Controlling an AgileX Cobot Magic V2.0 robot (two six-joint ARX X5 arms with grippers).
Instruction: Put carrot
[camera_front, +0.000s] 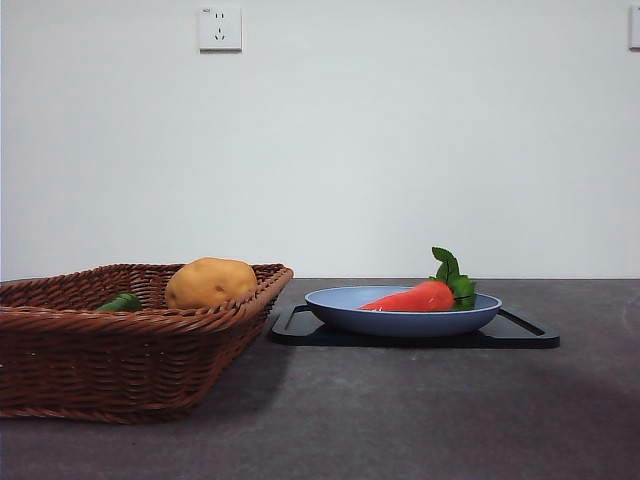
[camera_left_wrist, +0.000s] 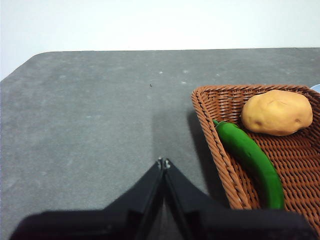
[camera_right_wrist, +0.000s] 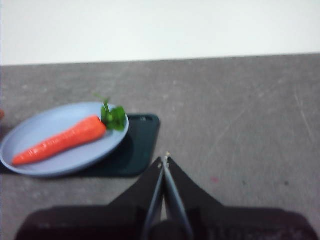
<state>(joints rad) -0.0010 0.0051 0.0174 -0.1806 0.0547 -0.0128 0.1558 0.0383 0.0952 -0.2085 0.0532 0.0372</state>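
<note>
Already the carrot (camera_front: 422, 296) lay on its side in the blue plate (camera_front: 400, 320), leaves (camera_right_wrist: 115, 117) near the rim, and the plate sat on a black tray (camera_front: 530, 335) just beside the wicker basket (camera_front: 120, 370), which held a potato (camera_front: 210, 282) and a green vegetable (camera_left_wrist: 252, 160), perhaps a pepper. Both arms hung clear above bare table (camera_left_wrist: 90, 115): the left gripper (camera_left_wrist: 164, 163) near the basket's edge, the right gripper (camera_right_wrist: 164, 161) beside the tray, each with jaws pressed together on nothing
</note>
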